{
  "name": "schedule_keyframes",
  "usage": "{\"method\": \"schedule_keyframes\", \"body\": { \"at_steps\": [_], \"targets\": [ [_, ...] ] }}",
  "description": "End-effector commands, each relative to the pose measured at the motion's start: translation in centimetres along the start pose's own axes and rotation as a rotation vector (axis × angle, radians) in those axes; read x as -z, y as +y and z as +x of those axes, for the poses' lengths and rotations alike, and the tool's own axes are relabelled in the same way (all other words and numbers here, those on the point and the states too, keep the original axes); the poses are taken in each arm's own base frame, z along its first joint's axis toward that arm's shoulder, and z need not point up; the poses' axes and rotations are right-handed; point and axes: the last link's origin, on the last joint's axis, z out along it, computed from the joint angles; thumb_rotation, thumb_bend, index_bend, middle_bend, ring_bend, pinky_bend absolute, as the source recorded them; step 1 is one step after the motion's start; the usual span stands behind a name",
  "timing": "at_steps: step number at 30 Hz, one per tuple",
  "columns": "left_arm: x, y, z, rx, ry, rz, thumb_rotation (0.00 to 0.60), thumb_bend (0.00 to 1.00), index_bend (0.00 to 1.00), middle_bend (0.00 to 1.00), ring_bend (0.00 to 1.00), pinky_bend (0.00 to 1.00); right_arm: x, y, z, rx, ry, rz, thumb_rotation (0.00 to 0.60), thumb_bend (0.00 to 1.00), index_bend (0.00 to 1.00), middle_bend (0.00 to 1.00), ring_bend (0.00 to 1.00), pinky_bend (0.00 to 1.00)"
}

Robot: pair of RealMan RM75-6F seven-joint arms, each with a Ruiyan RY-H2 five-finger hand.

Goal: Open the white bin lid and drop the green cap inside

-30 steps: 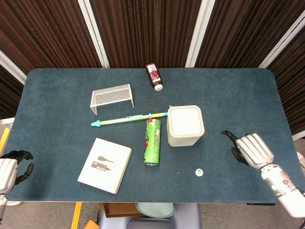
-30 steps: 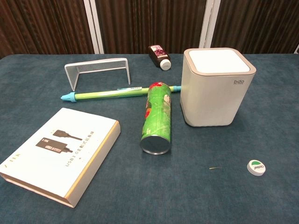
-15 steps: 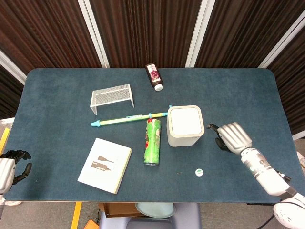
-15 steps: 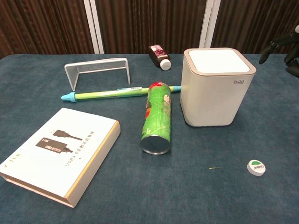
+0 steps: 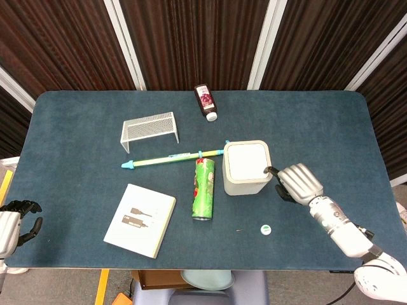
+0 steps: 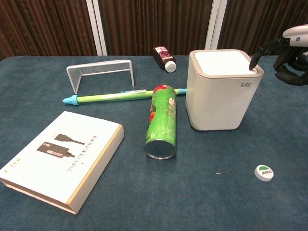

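a: head view first. where's the white bin (image 5: 247,169)?

b: near the middle of the blue worktop (image 5: 318,127), lid (image 5: 246,160) shut and flat. the right hand (image 5: 297,182) is just beside its right edge, fingers close together, one dark fingertip (image 5: 269,169) at the lid's right rim. whether it touches, i can't tell from here.

a: and the green cap (image 5: 266,229)?

b: lying on the worktop in front of the bin, a bit to the right, apart from the hand.

a: the left hand (image 5: 14,222)?

b: at the left front corner, over the worktop's edge, fingers curled in, holding nothing.

a: other things?

b: a green can (image 5: 203,189) on its side just left of the bin, a long green pen (image 5: 173,156) behind it, a white box (image 5: 139,220), a wire rack (image 5: 150,129), a small dark bottle (image 5: 205,102) near the far edge.

a: chest view now.

b: the right hand (image 6: 288,53) comes in at the upper right, one finger (image 6: 256,55) stretched down to the lid's (image 6: 225,61) near right corner, the rest close together. the bin (image 6: 221,91) stands upright, closed. the cap (image 6: 263,172) sits low right, green face up. the can's (image 6: 161,120) metal end faces the camera.
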Motion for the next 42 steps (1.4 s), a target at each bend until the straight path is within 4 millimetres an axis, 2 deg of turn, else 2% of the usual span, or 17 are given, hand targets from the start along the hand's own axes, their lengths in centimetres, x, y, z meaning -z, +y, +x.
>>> {"method": "schedule_keyframes", "body": {
  "at_steps": [1,10,22,29,37,40,41,42],
  "targets": [
    [0.0,0.1,0.0,-0.001,-0.001,-0.003,0.6,0.38,0.51,0.51,0.43,0.61,-0.3,-0.2,-0.2,-0.003,-0.01,0.007,0.6,0.64,0.39,0.83,0.9,0.79],
    [0.0,0.3,-0.3,-0.001,-0.017,-0.013,0.6,0.38,0.51,0.51,0.44,0.61,-1.2,-1.0,-0.8,-0.009,-0.025,0.038,0.6,0.64,0.39,0.83,0.9,0.79],
    [0.0,0.4,-0.4,-0.003,-0.019,-0.018,0.6,0.38,0.51,0.51,0.43,0.61,-0.6,-1.0,-0.3,-0.001,0.002,0.032,0.6,0.64,0.38,0.83,0.9,0.79],
    [-0.1,0.4,-0.5,-0.003,-0.027,-0.018,0.6,0.38,0.51,0.51,0.44,0.61,0.8,-0.1,0.8,0.087,0.212,-0.062,0.6,0.64,0.37,0.83,0.9,0.79],
    [-0.1,0.6,-0.6,-0.006,-0.03,-0.027,0.6,0.38,0.51,0.51,0.44,0.61,3.2,0.8,0.7,0.149,0.395,-0.147,0.6,0.63,0.34,0.83,0.9,0.79],
    [0.0,0.6,-0.6,-0.004,-0.029,-0.027,0.6,0.38,0.51,0.51,0.44,0.61,4.5,1.0,0.0,0.145,0.409,-0.153,0.6,0.55,0.33,0.81,0.85,0.78],
    [0.0,0.6,-0.6,-0.002,-0.028,-0.028,0.6,0.38,0.51,0.51,0.44,0.61,5.1,1.1,-0.4,0.144,0.396,-0.158,0.6,0.51,0.33,0.78,0.81,0.77],
    [0.0,0.6,-0.6,-0.002,-0.028,-0.028,0.6,0.38,0.51,0.51,0.44,0.61,5.5,1.2,-0.8,0.139,0.378,-0.162,0.6,0.45,0.32,0.7,0.73,0.75]
  ]
}}
